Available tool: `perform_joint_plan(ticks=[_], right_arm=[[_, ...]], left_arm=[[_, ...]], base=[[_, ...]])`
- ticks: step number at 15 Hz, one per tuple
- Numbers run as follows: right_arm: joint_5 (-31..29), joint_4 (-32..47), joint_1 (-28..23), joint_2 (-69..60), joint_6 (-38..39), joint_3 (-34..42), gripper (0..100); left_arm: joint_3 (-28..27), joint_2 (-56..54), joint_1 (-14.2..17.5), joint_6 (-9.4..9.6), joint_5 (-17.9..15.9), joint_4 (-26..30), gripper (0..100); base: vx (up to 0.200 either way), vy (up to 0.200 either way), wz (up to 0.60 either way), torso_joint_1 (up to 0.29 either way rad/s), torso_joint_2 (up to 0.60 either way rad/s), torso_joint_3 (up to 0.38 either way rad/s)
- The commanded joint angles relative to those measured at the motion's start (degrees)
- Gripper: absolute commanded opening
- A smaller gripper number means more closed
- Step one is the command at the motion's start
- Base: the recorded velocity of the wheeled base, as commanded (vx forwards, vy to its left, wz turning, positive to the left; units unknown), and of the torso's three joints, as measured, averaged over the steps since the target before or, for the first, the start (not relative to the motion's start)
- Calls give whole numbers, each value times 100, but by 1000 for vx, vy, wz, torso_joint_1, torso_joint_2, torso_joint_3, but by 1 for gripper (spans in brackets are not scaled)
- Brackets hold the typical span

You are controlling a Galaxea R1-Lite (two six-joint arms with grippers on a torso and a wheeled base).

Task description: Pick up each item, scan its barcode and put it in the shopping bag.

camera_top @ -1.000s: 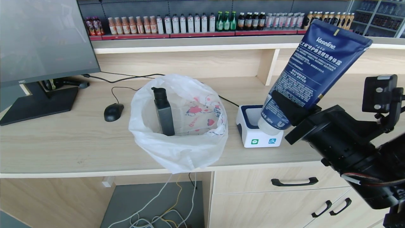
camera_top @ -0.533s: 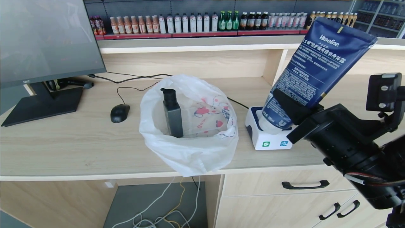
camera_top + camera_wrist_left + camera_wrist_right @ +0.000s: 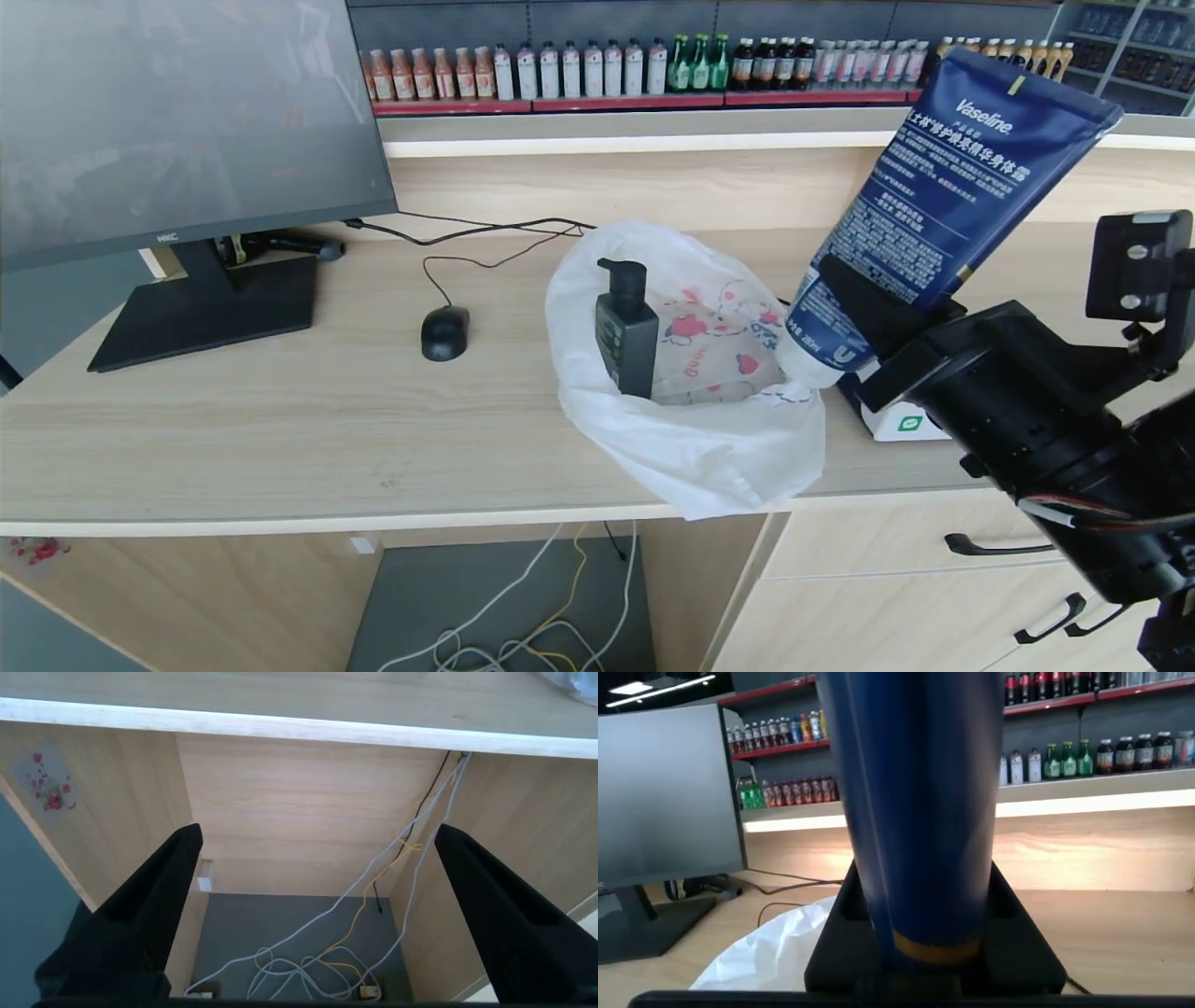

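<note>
A tall blue lotion tube (image 3: 948,191) with a white cap is held tilted, cap down, in my right gripper (image 3: 873,313), which is shut on its lower part. The cap hangs over the right rim of the white shopping bag (image 3: 691,439) on the counter. Inside the bag stands a dark grey pump bottle (image 3: 627,329). The white barcode scanner (image 3: 898,425) sits just right of the bag, mostly hidden behind my arm. In the right wrist view the blue tube (image 3: 915,812) rises between the fingers. My left gripper (image 3: 313,915) is open, low beside the counter, facing the space under it.
A monitor (image 3: 177,121) on a black stand and a black mouse (image 3: 444,333) sit on the wooden counter (image 3: 280,429) to the left. Cables (image 3: 523,625) hang below the counter. Drawers with black handles (image 3: 994,546) lie under the right side. Shelves of bottles line the back.
The head camera has shifted, so the whole scene slid rightward in view. The tube's cap has moved from above the scanner to above the bag's right rim.
</note>
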Motion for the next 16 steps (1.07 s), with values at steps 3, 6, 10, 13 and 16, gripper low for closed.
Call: perform_joint_plan(ticks=[3, 6, 10, 13, 16], right_arm=[[0, -9, -149, 230, -5, -139, 0], [0, -9, -386, 415, -75, -323, 0], [0, -9, -447, 652, -93, -367, 0], [0, -9, -518, 1101, -93, -604, 0], [0, -9, -641, 1338, -102, -710, 0]], left_arm=[[1, -2, 0, 1, 0, 0, 100], [1, -2, 0, 1, 0, 0, 100], [1, -2, 0, 1, 0, 0, 100], [1, -2, 0, 1, 0, 0, 100], [1, -2, 0, 1, 0, 0, 100]], base=[[0, 0, 0, 0, 0, 0], [0, 0, 0, 0, 0, 0], [0, 0, 0, 0, 0, 0], [0, 0, 0, 0, 0, 0], [0, 0, 0, 0, 0, 0]])
